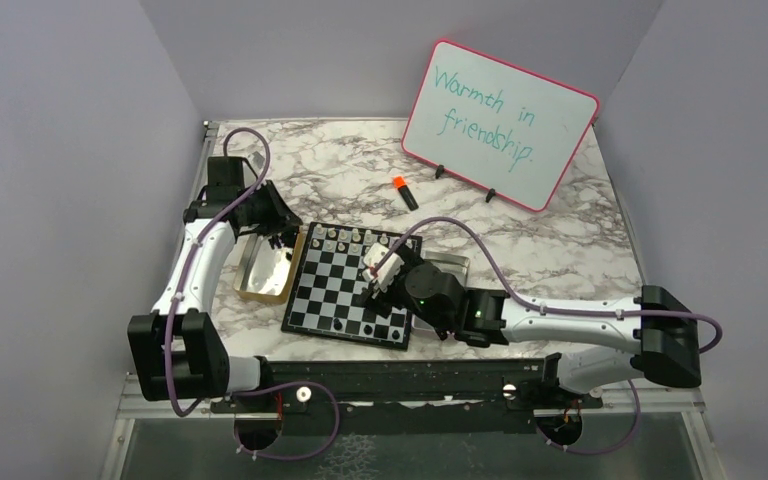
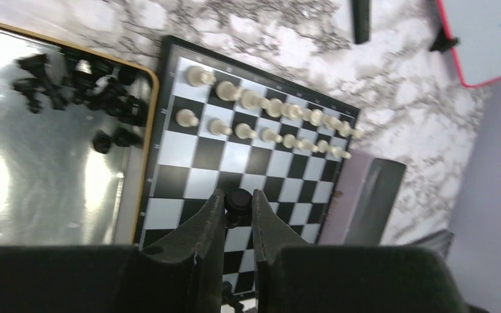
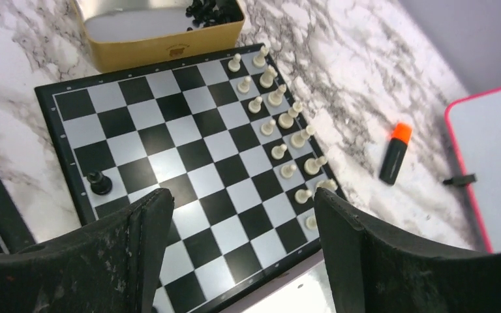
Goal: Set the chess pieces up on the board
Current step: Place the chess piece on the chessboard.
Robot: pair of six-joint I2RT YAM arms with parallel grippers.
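Top external view: a small square chessboard with black and silvery-white checks [image 1: 325, 290] lies mid-way across the marble-patterned table [image 1: 580, 250]. A gold-walled tray [image 1: 265, 296] sits against its left edge. A rectangular silver metal tray [image 1: 455, 262] sits at its right edge, mostly under my right arm. Behind the board are an orange-capped black marker [image 1: 405, 192] and a pink-rimmed whiteboard [image 1: 500, 125], which stands propped up.

Pale silvery-white chess pieces [image 1: 345, 238] stand in two rows along the board's far edge. The right wrist view shows the same two rows and no gaps I can make out.

Left wrist view: the left gripper [image 2: 238, 199] is clamped on a small black chess piece [image 2: 238, 201], pinched at its head between the two dark fingers [image 2: 209, 222]. From this camera the piece sits over the board's middle ranks. I cannot tell whether its base touches a square. From above, this gripper hangs at the seam between the gold tray and the board.

More black chess pieces [image 2: 78, 78] lie heaped in the gold tray's far corner, some toppled, with two slightly apart from the heap.

Right wrist view: the right gripper [image 3: 241, 208] hangs over the board's near right part with its fingers [image 3: 150, 222] spread wide and nothing between them. A lone black pawn [image 3: 98, 182] stands upright on a light square in the first row from the board's near edge.
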